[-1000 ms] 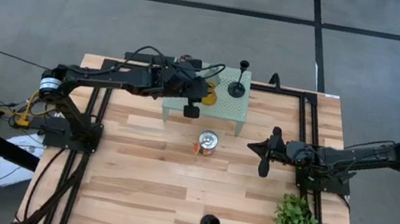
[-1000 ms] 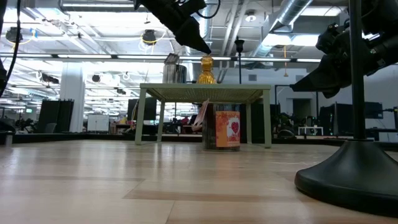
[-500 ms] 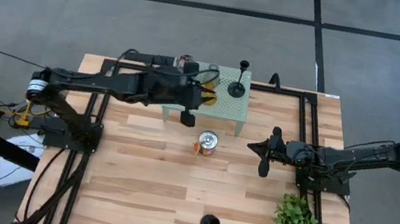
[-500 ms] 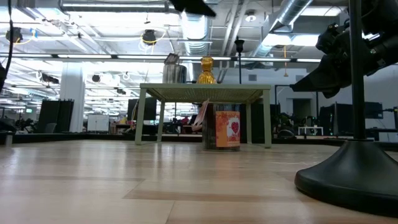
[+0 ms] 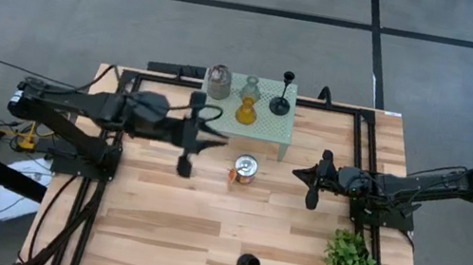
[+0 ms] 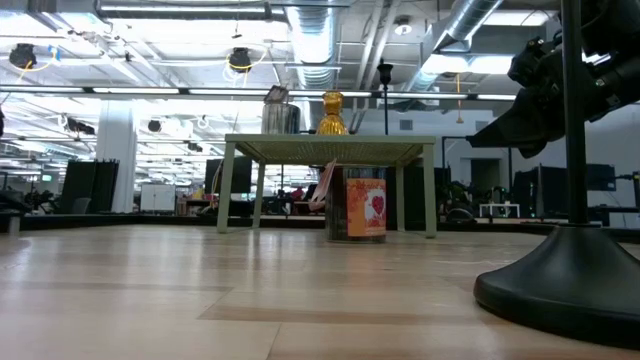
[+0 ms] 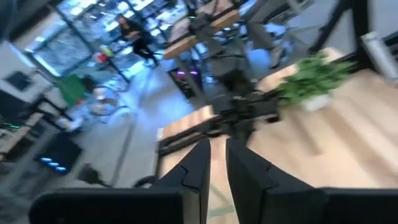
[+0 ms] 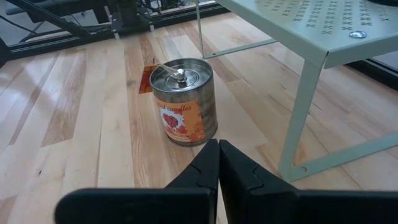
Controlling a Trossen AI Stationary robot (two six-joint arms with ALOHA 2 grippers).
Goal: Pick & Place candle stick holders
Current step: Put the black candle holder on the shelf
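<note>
Wood table (image 5: 171,237): left gripper (image 5: 188,148) has backed off the mesh stand (image 5: 261,129), fingers nearly together, empty; amber glass (image 5: 246,111) now placed on it; right gripper (image 5: 312,193) closed beside stand

tin (image 8: 183,102) upright on table (image 8: 81,130) | beside mesh stand (image 8: 311,37) leg | right hand (image 8: 218,163) fingers together

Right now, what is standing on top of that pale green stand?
On the green stand: a silvery jar, a clear glass holder, an amber glass holder and a slim black candlestick. Below it nothing shows; the tin sits in front.
</note>
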